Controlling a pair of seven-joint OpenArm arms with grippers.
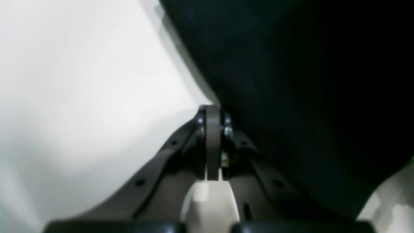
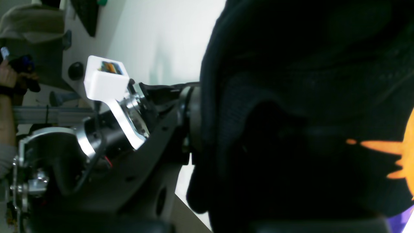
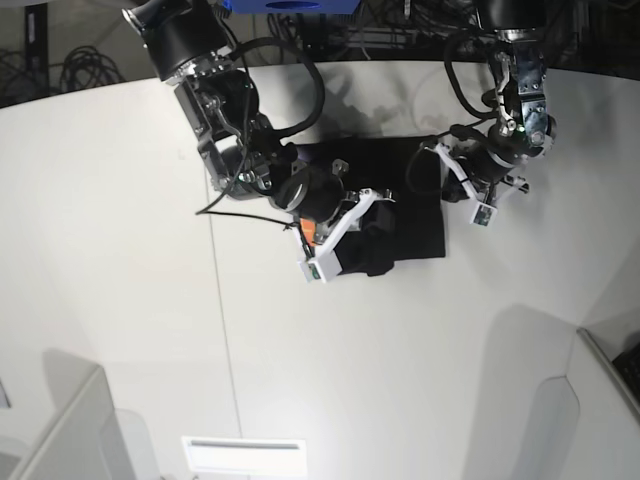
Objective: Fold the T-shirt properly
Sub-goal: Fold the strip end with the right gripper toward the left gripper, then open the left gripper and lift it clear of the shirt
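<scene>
The black T-shirt [image 3: 400, 185] lies partly folded on the white table [image 3: 400, 350] between both arms. My right gripper [image 3: 368, 236] is at its front left part, shut on a bunched fold. In the right wrist view the black T-shirt [image 2: 291, 81] drapes over and hides these fingers, and part of the orange print [image 2: 388, 149] shows. My left gripper [image 1: 213, 108] is shut, its tips in the air above the edge of the T-shirt [image 1: 307, 81]. In the base view the left gripper [image 3: 445, 160] sits at the shirt's right edge.
Grey partitions stand at the front left [image 3: 60, 430] and front right [image 3: 610, 400] corners. A white slotted plate [image 3: 243, 455] lies at the front edge. Cables and equipment crowd the back. A person's hand [image 2: 6, 77] shows at the far left of the right wrist view.
</scene>
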